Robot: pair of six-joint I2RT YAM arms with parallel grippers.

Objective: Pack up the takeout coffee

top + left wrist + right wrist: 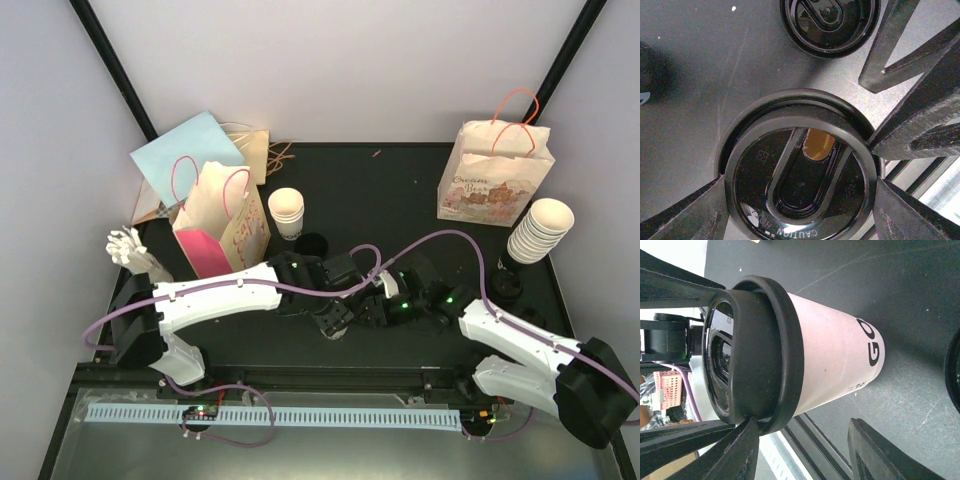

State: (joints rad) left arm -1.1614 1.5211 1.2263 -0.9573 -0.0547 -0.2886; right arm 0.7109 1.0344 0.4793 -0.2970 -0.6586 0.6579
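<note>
The left pincer [800,187] was clamped on the black lid [755,165] of the coffee cup [835,360], one finger pressed to each side of its rim. The right pincer [804,421] had its jaws apart, just beside the cup's white wall. The cup stood upright on the black table [400,190], near the front middle. A spare lid [829,22] lay nearby. A paper bag [495,175] stood far right and a pink bag [222,225] far left.
</note>
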